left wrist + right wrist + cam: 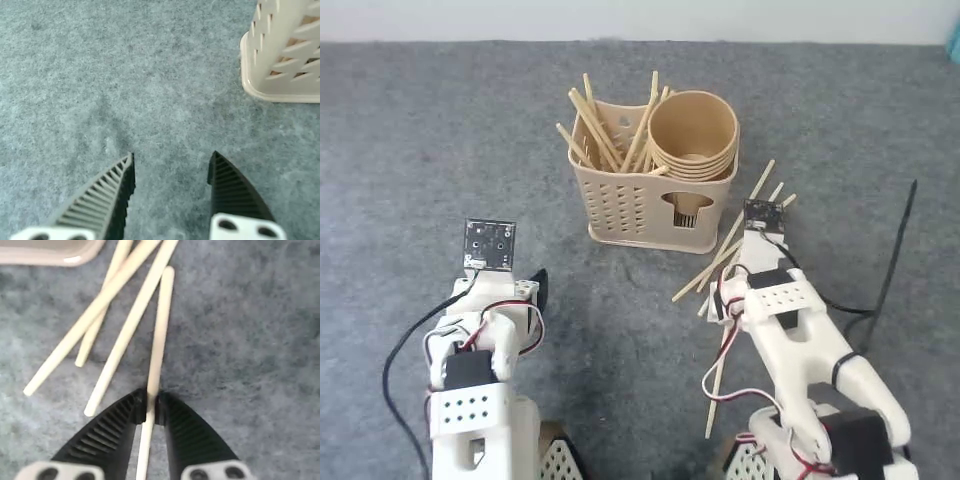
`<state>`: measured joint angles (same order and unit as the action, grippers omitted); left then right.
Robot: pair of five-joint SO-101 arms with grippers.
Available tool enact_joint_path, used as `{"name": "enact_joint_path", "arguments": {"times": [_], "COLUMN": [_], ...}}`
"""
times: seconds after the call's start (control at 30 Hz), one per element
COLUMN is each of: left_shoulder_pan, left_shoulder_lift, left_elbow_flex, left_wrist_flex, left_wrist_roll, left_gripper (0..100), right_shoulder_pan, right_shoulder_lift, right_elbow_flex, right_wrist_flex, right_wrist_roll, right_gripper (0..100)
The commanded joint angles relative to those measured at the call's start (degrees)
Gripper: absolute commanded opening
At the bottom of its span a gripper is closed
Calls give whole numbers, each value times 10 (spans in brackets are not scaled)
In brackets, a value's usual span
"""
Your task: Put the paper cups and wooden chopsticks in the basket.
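Right gripper is pinched tight on one chopstick down at the carpet. The left gripper hangs spread wide and empty near the basket, which already holds the stacked paper cups and several chopsticks. A few loose chopsticks lie just beside it, so the task looks mostly done.

The left arm extends forward from the near edge, wrist tipped down. Its end effector hangs with the jaws spread wide apart. The right arm stands beside it, also extended forward and angled down. Its end effector is pinched tight on a chopstick, gripped between the ribbed fingers.
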<state>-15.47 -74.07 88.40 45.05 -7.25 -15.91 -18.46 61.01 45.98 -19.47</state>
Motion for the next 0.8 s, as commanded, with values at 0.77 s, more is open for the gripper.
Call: {"name": "enact_joint_path", "arguments": {"times": [0.77], "left_shoulder_pan": [-1], "left_shoulder_lift": [-1], "left_elbow_flex": [-5], "left_wrist_flex": [-15], "left_wrist_roll": [-4], "left_gripper": [228], "right_shoulder_pan": [123], "right_shoulder_lift": [-732], "right_elbow_flex": [-55], "right_wrist_flex": [116], "right_wrist_roll": [125], "right_gripper": [8]}}
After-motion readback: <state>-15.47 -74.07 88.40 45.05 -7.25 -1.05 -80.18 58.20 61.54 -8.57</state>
